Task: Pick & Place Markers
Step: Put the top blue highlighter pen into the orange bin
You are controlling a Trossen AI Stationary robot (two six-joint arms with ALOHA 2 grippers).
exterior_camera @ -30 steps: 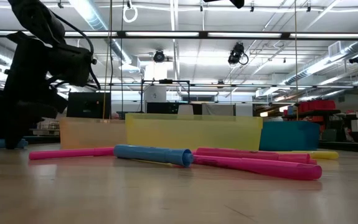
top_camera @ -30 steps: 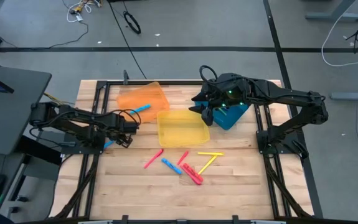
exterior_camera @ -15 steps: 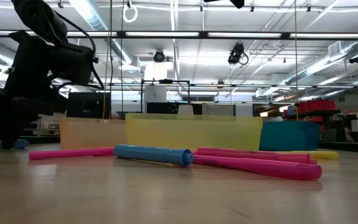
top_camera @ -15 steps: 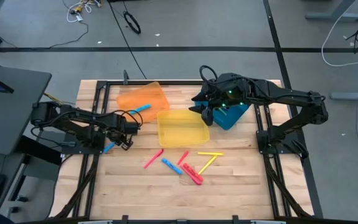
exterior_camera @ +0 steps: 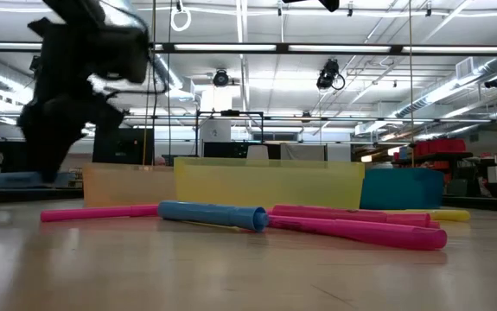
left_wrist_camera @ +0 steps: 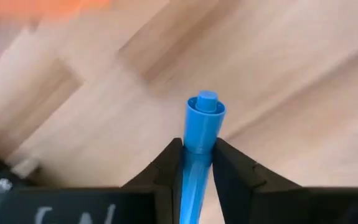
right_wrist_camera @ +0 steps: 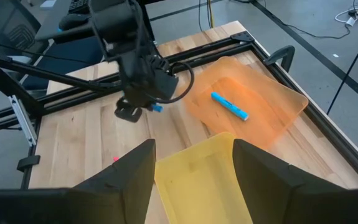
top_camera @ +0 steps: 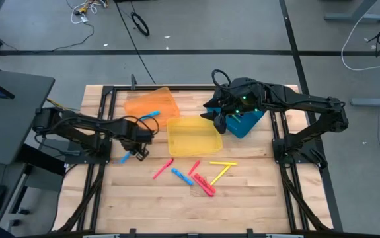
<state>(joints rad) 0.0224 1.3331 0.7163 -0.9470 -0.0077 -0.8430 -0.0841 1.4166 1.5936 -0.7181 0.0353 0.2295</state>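
Wooden tabletop (top_camera: 176,198) at left-centre: your left gripper (top_camera: 139,149) is pinching a blue marker (left_wrist_camera: 202,127) for sorting, while your right gripper (right_wrist_camera: 194,165) (fingers wide) is waiting over the trays.

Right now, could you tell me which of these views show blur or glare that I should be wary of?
Low view: the left arm is smeared by motion, and the ceiling lights glare. Left wrist view: the wood behind is blurred, yet the blue marker gripped in the left gripper is crisp. Right wrist view: the right gripper's own fingers are soft up close. High view: evenly lit and sharp.
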